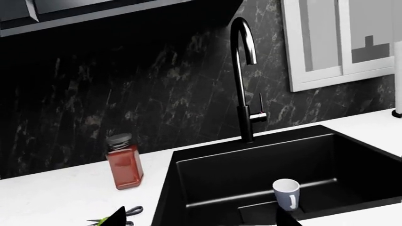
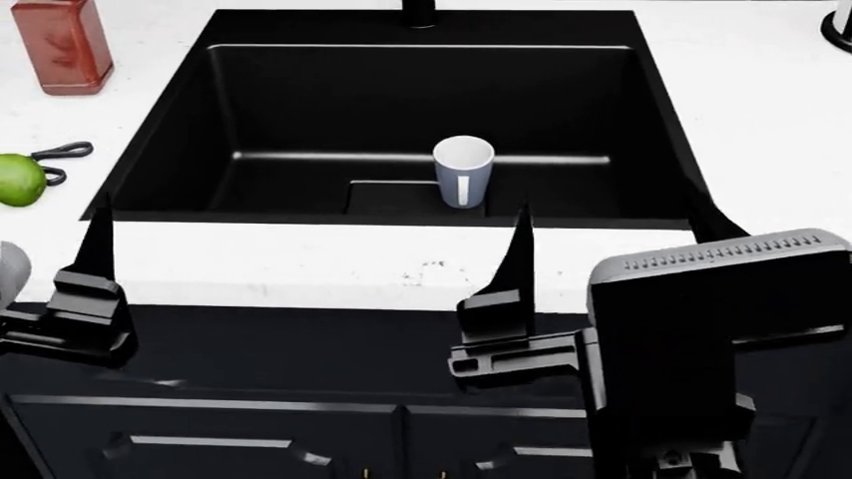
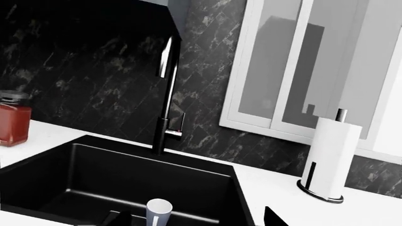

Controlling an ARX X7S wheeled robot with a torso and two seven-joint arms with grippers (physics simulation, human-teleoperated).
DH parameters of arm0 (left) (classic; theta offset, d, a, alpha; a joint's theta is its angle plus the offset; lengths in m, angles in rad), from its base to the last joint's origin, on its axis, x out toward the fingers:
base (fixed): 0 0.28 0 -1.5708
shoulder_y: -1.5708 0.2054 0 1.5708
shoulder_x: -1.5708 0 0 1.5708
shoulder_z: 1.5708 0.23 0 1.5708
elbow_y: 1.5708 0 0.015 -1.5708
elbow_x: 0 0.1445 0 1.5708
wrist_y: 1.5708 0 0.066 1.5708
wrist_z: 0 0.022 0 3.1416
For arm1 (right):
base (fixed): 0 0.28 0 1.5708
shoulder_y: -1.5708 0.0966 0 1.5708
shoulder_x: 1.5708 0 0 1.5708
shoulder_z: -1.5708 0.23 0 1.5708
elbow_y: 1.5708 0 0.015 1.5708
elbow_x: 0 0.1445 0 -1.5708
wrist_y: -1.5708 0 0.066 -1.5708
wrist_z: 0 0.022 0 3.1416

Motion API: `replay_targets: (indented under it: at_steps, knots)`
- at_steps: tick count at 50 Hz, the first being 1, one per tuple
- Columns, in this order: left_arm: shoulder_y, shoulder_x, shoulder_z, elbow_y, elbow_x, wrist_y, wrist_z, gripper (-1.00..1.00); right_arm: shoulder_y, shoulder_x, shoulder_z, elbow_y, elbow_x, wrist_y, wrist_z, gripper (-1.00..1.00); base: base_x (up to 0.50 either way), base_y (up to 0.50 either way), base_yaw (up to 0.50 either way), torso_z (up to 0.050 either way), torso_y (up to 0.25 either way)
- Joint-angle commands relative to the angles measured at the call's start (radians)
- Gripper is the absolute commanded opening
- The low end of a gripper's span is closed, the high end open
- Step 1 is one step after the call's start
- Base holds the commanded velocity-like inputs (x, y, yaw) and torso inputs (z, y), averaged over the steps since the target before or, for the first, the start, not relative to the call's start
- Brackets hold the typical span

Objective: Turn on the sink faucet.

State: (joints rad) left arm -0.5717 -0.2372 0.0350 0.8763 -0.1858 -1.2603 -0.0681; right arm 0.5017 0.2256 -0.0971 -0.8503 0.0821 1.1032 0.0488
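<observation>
The sink faucet (image 1: 242,94) is a tall black post with a curved spout, standing behind the sink (image 1: 251,155), a deep black basin. Its short side lever (image 1: 261,115) also shows in the right wrist view (image 3: 176,123). No water runs. In the head view only the faucet base (image 2: 419,12) shows, beyond the sink (image 2: 333,100). My left gripper (image 1: 201,219) is open and empty, low at the sink's front left. My right gripper (image 2: 610,208) is open and empty at the sink's front right. Both are far short of the faucet (image 3: 164,94).
A white cup (image 2: 462,170) stands in the basin. A red spice jar (image 2: 60,45), a lime (image 2: 16,180) and scissors (image 2: 60,152) lie on the white counter to the left. A paper towel holder (image 3: 330,160) stands to the right under a window (image 3: 314,70).
</observation>
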Motion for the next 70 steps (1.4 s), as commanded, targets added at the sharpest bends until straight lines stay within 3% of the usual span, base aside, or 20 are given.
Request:
replay_targets:
  at_steps: [1, 32, 70]
  knots:
    - [-0.209, 0.010, -0.064, 0.052, -0.053, -0.193, 0.056, 1.00, 0.295, -0.022, -0.036, -0.063, -0.020, 0.244, -0.007, 1.00, 0.50, 0.00, 0.00, 0.050, 0.000]
    - [-0.360, -0.016, -0.058, 0.024, -0.092, -0.285, 0.056, 1.00, 0.417, -0.008, -0.022, -0.111, 0.009, 0.347, -0.026, 1.00, 0.50, 0.00, 0.00, 0.050, 0.000]
    - [-0.375, -0.050, -0.070, 0.007, -0.229, -0.281, -0.041, 1.00, 0.487, -0.011, -0.036, -0.126, 0.034, 0.398, -0.011, 1.00, 0.50, 0.00, 0.00, 0.050, 0.000]
